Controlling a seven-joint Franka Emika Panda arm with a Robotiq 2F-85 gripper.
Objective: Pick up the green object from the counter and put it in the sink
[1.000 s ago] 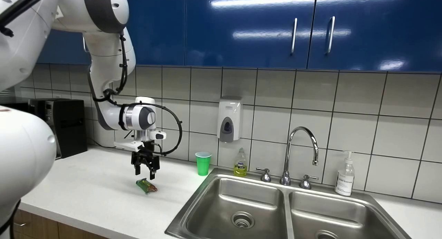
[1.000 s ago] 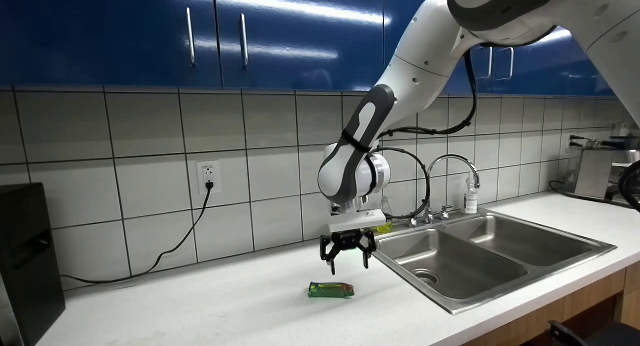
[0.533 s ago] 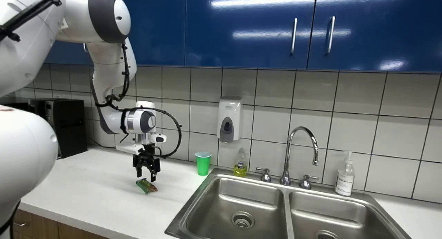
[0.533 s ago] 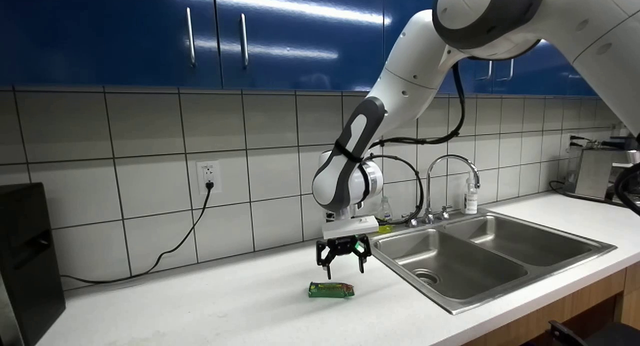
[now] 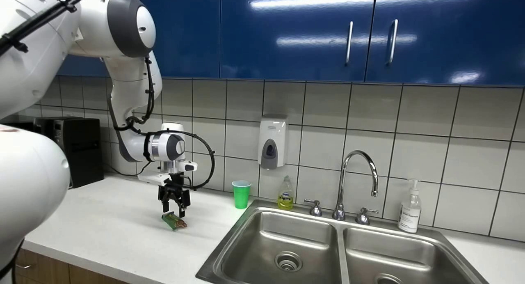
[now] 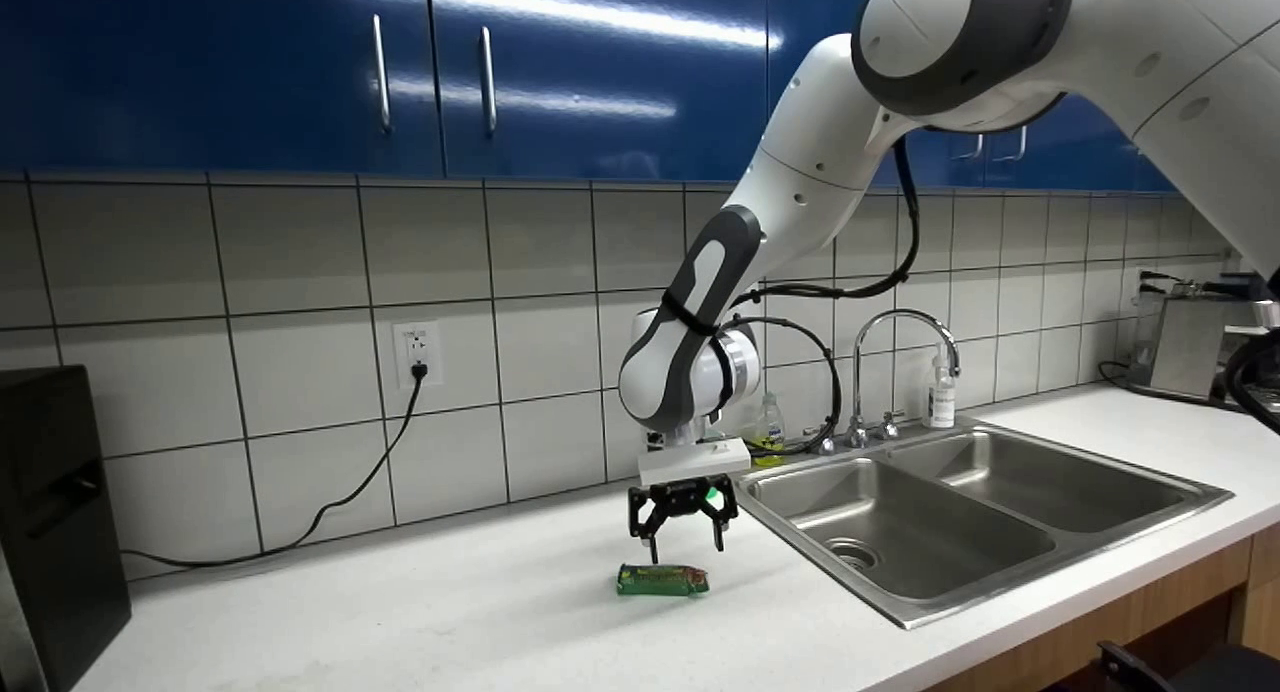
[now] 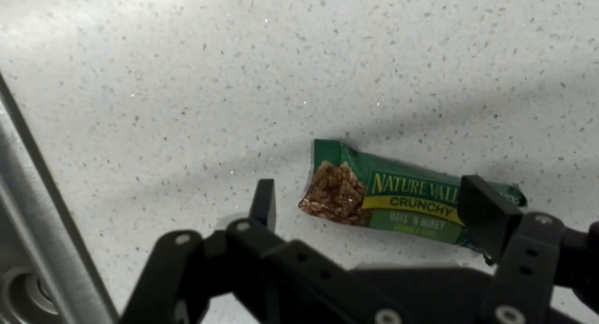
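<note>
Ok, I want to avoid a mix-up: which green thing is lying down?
The wrapped granola bar, flat on the counter near the open hand; the green cup stands upright beside the sink.

Grn/ylw pkt [image 7: 402, 200], gry-flecked wht counter [image 7: 224, 80]

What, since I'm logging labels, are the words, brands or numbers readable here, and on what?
"NATURE VALL": green wrapper; a gripper finger hides what follows.
"CRUNCHY": same wrapper.
"OATS 'N HONEY": same wrapper.
Wrapper's bottom line: too blurred.
Too small to read: print on wall dispenser, yellow bottle, pump bottle, outlet.
</note>
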